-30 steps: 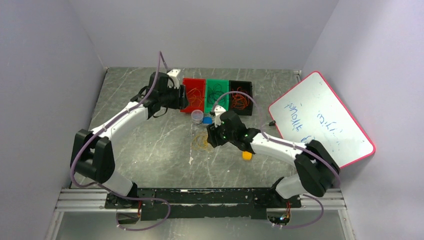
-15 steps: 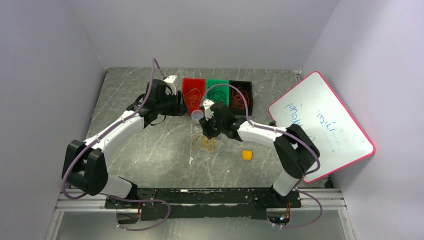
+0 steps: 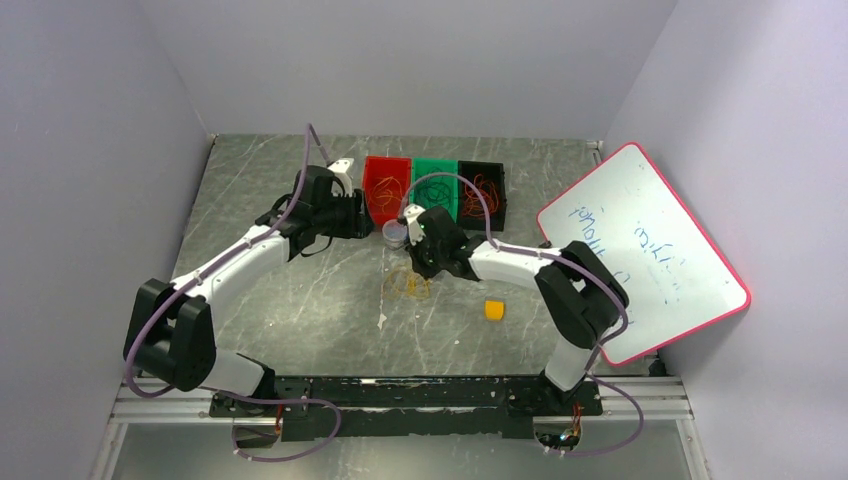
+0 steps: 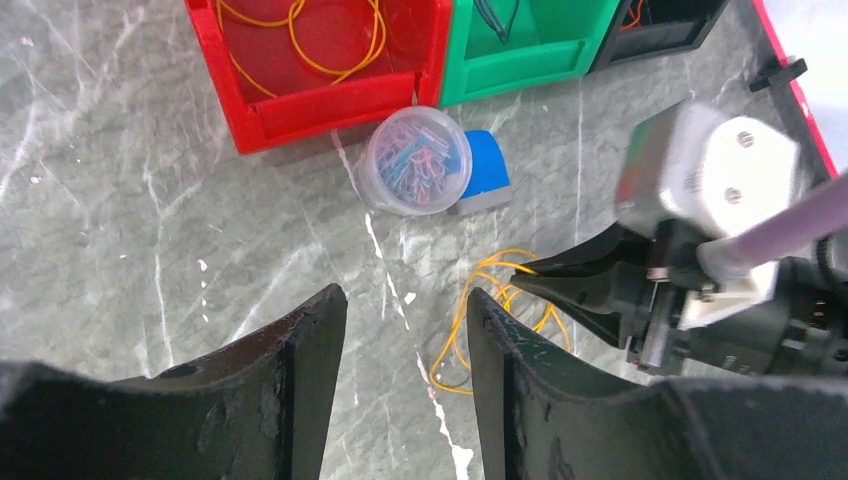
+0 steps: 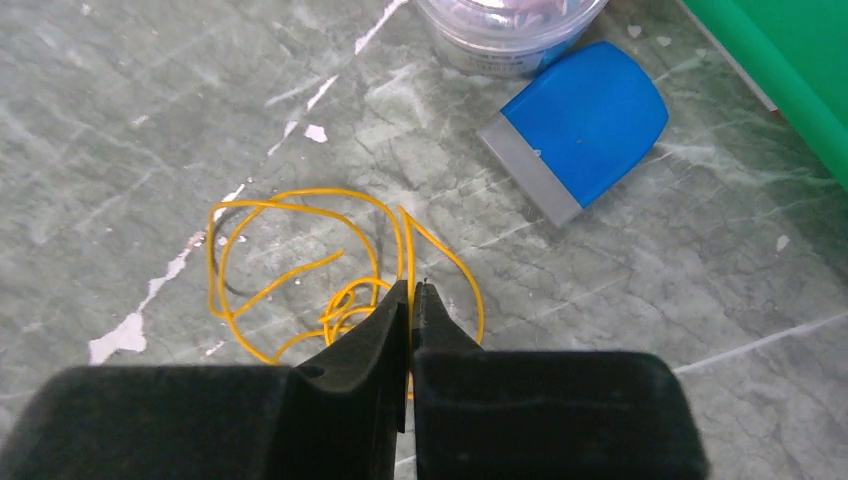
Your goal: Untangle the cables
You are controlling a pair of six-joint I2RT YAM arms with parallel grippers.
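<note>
Grey marbled table (image 3: pixel 300 300) fills the floor of a plain lilac-walled booth. Seen from above, a loose yellow-orange cable (image 3: pixel 405 285) lies coiled on the bare stone near the middle. It sits at about 6 o'clock from the clear cup of clips (image 4: pixel 415 160) and the blue pad (image 4: pixel 487 165) beside it.

The right gripper (image 5: pixel 410 290) is down on this coil. In its own wrist view the two black fingers are pressed together, tips meeting on a strand at the coil's 3 o'clock side. Most of the loops spread toward 10 o'clock from the tips.

The left gripper (image 4: pixel 405 300) hangs above the table at about 10 o'clock from the coil in the top view. Its fingers are parted at a middling width with nothing between them. In its wrist view the coil lies at 3 o'clock of the fingertips.

More cables rest in bins at 12 o'clock from the coil: yellow-orange loops (image 4: pixel 300 30) in the red bin (image 3: pixel 388 160), dark loops (image 3: pixel 432 188) in the green bin (image 3: pixel 435 162), red-orange loops (image 3: pixel 482 198) in the black bin (image 3: pixel 482 164).
</note>
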